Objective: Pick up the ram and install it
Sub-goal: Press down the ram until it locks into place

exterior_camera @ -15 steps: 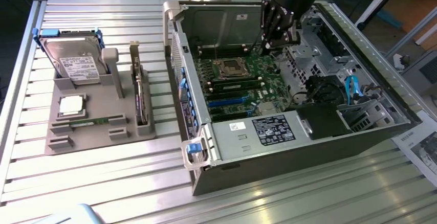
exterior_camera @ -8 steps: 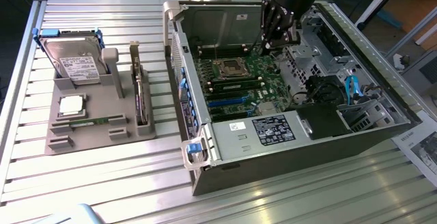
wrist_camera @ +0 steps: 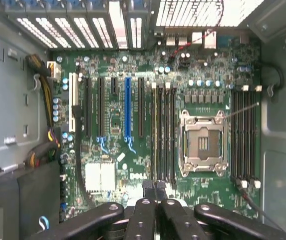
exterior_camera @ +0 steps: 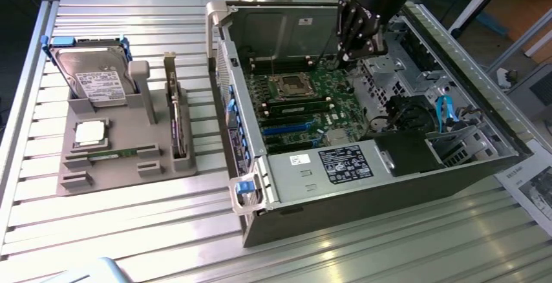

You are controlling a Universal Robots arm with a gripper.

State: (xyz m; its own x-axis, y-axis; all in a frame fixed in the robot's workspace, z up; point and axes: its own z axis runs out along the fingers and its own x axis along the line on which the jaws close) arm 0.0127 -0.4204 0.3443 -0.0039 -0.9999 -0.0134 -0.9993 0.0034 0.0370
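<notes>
wrist view: gripper (wrist_camera: 155,187) clenched, above motherboard memory slots (wrist_camera: 163,131)
exterior view: ram (exterior_camera: 112,156) lying in grey tray (exterior_camera: 131,133), well apart from gripper

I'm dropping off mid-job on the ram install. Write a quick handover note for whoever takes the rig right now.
Gripper: shut, nothing visibly held, inside the open case above the motherboard, over the memory slots next to the processor socket.
Ram: green stick lying in the gray fixture, outside the case on the exterior view's left.
Done: nothing that shows; the ram is not picked up.
Left: the pick-up and seating it in a slot.
</notes>
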